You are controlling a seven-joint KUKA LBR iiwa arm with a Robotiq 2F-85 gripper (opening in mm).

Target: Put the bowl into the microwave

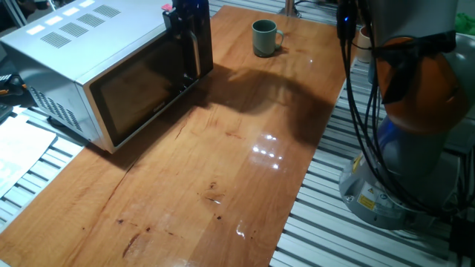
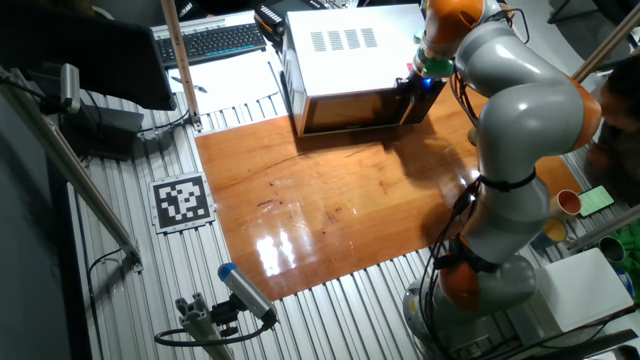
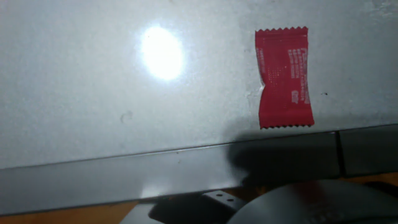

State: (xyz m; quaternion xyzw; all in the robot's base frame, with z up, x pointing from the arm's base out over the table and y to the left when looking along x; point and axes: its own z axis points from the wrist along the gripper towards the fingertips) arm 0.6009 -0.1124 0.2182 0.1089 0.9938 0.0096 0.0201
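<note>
The microwave [image 1: 96,67], a silver-white box with vent slots on top, stands at the table's far left, its dark glass door [image 1: 145,85] looking closed. My gripper [image 1: 185,26] is a dark block pressed against the door's handle side at the oven's right front corner; its fingers are lost in the dark. It also shows in the other fixed view [image 2: 415,85], beside the microwave [image 2: 350,50]. The bowl [image 1: 264,37], a grey-green mug with a side handle, stands upright on the table to the right of the gripper, apart from it. The hand view shows mostly the grey microwave top [image 3: 124,112] close up.
A red packet [image 3: 283,78] lies on the microwave's top. A tan cup [image 1: 364,37] sits off the table's far right edge. The arm's base [image 1: 401,156] stands beside the table on the right. Papers [image 1: 22,148] and a keyboard [image 2: 210,40] lie beyond the microwave.
</note>
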